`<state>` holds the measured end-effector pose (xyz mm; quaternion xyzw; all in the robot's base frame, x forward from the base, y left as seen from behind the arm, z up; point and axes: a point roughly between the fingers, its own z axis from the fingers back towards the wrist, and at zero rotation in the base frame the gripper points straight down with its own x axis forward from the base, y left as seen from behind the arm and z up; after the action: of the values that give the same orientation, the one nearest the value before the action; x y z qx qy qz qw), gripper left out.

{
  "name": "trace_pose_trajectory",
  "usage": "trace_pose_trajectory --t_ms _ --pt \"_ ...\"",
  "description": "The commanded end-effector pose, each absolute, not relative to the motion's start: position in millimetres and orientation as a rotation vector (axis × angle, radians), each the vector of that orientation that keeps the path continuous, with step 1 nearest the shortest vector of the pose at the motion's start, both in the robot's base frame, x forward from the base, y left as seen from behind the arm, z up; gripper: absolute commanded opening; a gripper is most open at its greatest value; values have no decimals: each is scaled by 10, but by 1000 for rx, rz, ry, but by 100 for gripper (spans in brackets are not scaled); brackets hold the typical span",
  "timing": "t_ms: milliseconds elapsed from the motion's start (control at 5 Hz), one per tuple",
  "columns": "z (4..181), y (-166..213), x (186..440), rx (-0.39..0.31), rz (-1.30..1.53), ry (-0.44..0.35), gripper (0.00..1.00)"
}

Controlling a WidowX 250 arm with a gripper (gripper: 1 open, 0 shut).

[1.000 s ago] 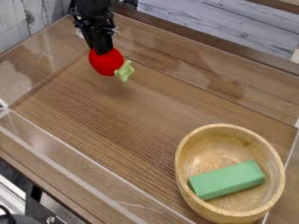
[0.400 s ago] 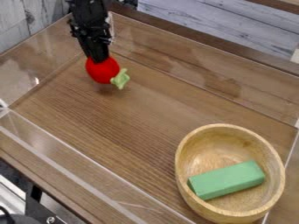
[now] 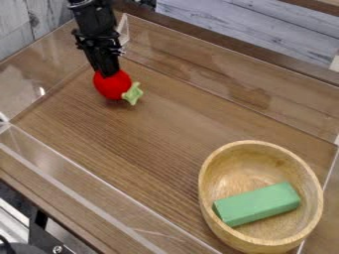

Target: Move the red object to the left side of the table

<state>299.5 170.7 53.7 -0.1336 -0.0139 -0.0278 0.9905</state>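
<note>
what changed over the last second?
The hand, shut on the red fruit, carried it left and down in the picture, toward the table. No release yet. The bowl and the green block inside it stayed put.

This looks like a robot test room. A brown wood table (image 3: 159,129) has low clear plastic walls (image 3: 54,169) around it. Behind the black gripper (image 3: 105,69) are grey wall boards (image 3: 252,20).
</note>
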Motion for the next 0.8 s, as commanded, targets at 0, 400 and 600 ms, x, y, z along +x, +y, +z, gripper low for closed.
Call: trace_pose_trajectory --t_ms 0,400,600 --pt "699 1831 3054 -244 -55 -81 0" --pt "674 1893 3053 -262 -34 -82 0" --pt "669 1917 3056 -268 -24 -83 0"
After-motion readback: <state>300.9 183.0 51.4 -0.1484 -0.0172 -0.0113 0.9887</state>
